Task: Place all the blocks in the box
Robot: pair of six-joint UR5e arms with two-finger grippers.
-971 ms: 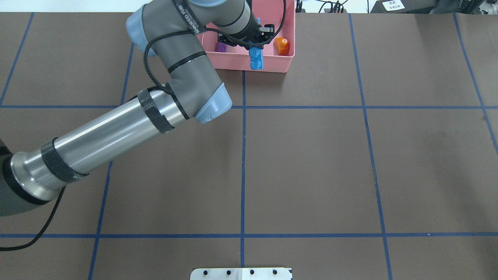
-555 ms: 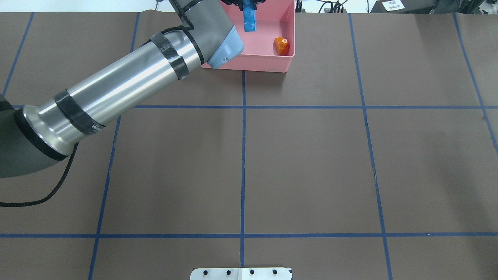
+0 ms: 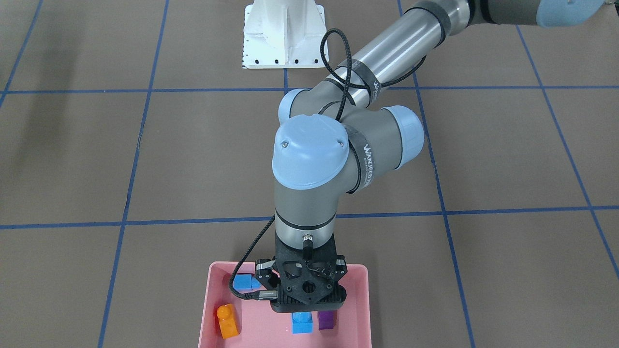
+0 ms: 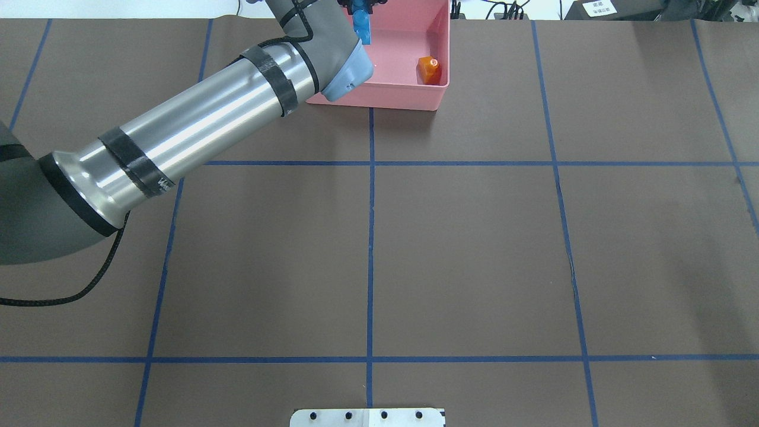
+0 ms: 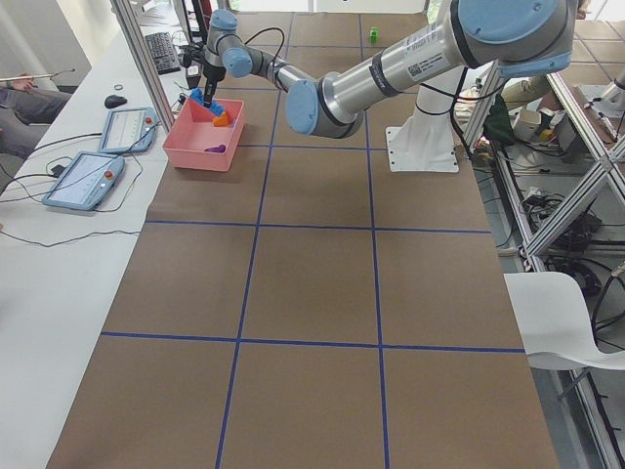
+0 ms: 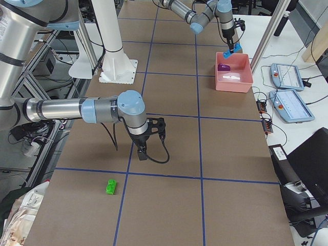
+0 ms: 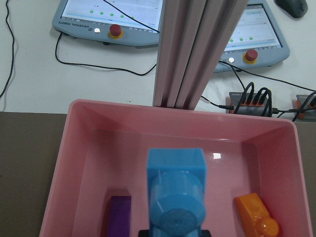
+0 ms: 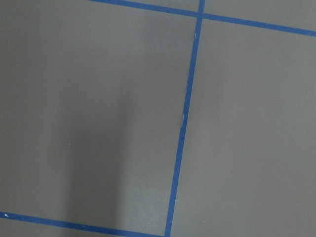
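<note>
1. The left gripper (image 3: 304,309) is clamped on the long blue block (image 7: 176,192), which we see end-on over the box (image 7: 74,148).
2. On the box floor we note the purple block (image 7: 117,215), the orange block (image 7: 256,219) and the small blue block (image 3: 245,281).
3. The green block (image 6: 110,186) lies on the table (image 4: 474,237), well apart from the box.
4. The right gripper (image 6: 142,148) hangs near the green block; we cannot tell whether it is apart or together.

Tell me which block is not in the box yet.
The green block: it lies on the table far from the box. The others are inside it or held over it by the left gripper.
</note>
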